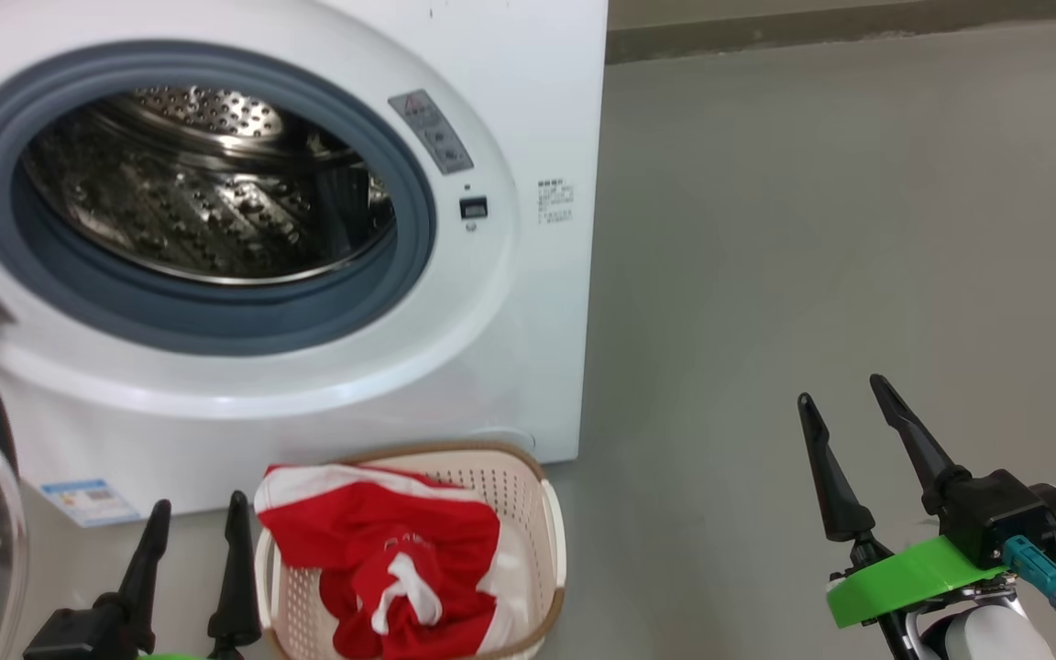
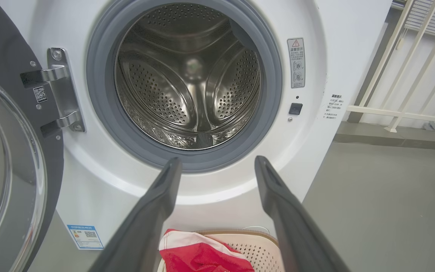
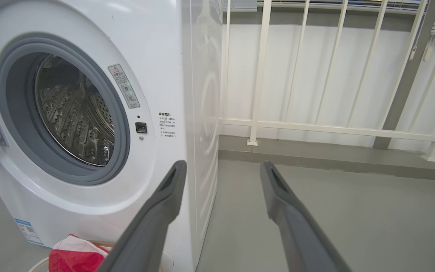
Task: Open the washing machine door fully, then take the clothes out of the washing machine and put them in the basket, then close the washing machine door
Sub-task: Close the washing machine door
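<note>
grey floor [image 1: 812, 229] — white railing [image 3: 315, 126] w/ pale wall [image 3: 242, 75] behind it.

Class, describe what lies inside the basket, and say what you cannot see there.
Red clothes with white trim lie heaped inside the basket, leaving some perforated wall bare. Its floor, and anything beneath the clothes, is covered.

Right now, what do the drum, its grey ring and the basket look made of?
The perforated silver drum: polished steel, by its mirror glints. The grey ring round the opening: matte rubber, probably. The cream perforated basket: moulded plastic, judging by uniform holes.
</note>
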Robot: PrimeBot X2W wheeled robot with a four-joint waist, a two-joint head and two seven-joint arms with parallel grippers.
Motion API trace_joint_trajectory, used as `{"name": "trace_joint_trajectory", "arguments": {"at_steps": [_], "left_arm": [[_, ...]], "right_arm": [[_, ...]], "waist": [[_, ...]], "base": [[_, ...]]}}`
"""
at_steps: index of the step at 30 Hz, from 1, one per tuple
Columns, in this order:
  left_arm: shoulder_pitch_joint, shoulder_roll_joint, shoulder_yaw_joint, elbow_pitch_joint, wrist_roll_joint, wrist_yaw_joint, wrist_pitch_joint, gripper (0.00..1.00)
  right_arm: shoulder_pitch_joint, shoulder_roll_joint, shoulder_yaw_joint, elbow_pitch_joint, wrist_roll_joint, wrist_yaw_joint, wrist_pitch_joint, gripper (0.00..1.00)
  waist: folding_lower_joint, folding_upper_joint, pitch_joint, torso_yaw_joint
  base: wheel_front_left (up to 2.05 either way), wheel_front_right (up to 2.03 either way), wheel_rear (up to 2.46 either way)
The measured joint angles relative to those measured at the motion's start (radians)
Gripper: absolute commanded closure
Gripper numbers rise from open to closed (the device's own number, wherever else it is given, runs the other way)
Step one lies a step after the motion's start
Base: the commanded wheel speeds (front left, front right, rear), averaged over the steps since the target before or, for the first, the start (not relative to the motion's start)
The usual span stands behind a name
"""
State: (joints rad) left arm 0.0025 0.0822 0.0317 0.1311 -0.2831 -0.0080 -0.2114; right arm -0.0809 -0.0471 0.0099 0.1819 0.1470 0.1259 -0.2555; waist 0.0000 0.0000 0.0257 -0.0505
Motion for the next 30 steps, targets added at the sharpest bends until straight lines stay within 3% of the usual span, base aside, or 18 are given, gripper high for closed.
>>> {"name": "trace_joint_trajectory", "arguments": {"at_steps": [12, 24, 30], "left_arm": [[0.000, 0.006, -0.011, -0.014, 0.000, 0.000, 0.000, 0.00], [0.000, 0.013, -0.027, -0.036, -0.001, 0.000, -0.011, 0.00], [0.000, 0.013, -0.029, -0.050, -0.001, 0.028, -0.010, 0.00]], "right_arm": [[0.000, 0.000, -0.002, 0.001, 0.001, 0.000, 0.000, 0.00], [0.000, 0.000, -0.002, 0.005, 0.003, 0.000, 0.000, 0.00], [0.000, 0.000, -0.002, 0.008, 0.003, 0.000, 0.000, 0.00]], "waist": [[0.0000, 0.0001, 0.011, 0.009], [0.0000, 0.0000, 0.011, 0.019], [0.0000, 0.0000, 0.001, 0.033]], "base": [[-1.35, 1.35, 0.00], [-0.09, 0.09, 0.00], [0.00, 0.00, 0.00]]}}
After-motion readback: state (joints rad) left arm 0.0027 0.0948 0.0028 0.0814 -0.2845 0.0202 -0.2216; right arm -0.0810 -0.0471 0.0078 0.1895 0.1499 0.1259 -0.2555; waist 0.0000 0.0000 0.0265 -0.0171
